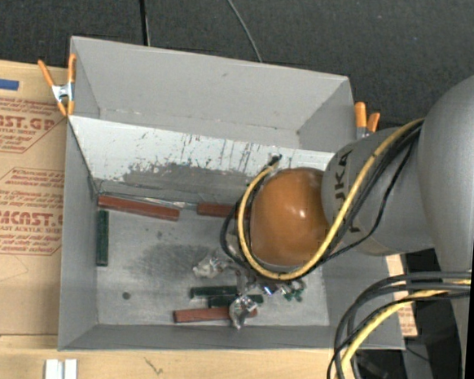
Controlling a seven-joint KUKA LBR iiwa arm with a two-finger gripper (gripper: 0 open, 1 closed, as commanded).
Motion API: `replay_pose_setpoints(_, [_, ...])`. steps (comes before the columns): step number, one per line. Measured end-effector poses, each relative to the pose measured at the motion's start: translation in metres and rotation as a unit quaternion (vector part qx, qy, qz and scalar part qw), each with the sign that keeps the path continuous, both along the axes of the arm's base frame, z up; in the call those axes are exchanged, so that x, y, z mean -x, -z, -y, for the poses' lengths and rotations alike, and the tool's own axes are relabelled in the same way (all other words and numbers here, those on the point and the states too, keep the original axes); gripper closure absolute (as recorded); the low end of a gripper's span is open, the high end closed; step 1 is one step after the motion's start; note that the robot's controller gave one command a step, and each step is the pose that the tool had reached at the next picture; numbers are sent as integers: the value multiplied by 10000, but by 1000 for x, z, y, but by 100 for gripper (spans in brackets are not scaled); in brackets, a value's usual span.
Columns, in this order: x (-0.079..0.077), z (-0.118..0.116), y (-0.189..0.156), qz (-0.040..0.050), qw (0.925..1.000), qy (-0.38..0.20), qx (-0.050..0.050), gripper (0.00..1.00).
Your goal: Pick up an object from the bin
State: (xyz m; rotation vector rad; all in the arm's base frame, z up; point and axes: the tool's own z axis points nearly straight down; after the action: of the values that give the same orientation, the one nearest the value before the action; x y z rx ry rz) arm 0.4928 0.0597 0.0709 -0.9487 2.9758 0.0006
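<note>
overhead view of the picking bin. the grey arm [433, 184] enters from the right and bends down over the right half of the grey metal bin [204, 84], whose sloping walls frame a scuffed, darkly smudged floor. at the wrist sits a rounded orange cover [288, 217], ringed by yellow and black cables [331, 233] that loop around its left and lower edge. below this cover the pincer [242, 308] reaches down to the near right part of the floor; whether it is wide or narrow cannot be told, as the cover and cables hide most of it. on the floor, a long red-brown bar [137, 207] lies along the foot of the far wall at the left, with a short red-brown piece [213, 210] just to its right, partly hidden behind the cables. a dark green strip [102, 238] lies against the left wall, running from far to near. closest to the pincer are two candidate things: a dark bar [213, 291] lying crosswise just to its left, and a near red-brown bar [201, 316] parallel to it, close to the near wall, its right end at the pincer's tip. a pale crumpled scrap [211, 264] lies just beyond the dark bar. a small dark speck [126, 296] sits alone on the near left floor.
</note>
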Motion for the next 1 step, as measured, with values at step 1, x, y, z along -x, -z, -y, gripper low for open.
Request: replay_pose_setpoints(1, [-1, -1, -4, 27, 9999, -130, -15, 100])
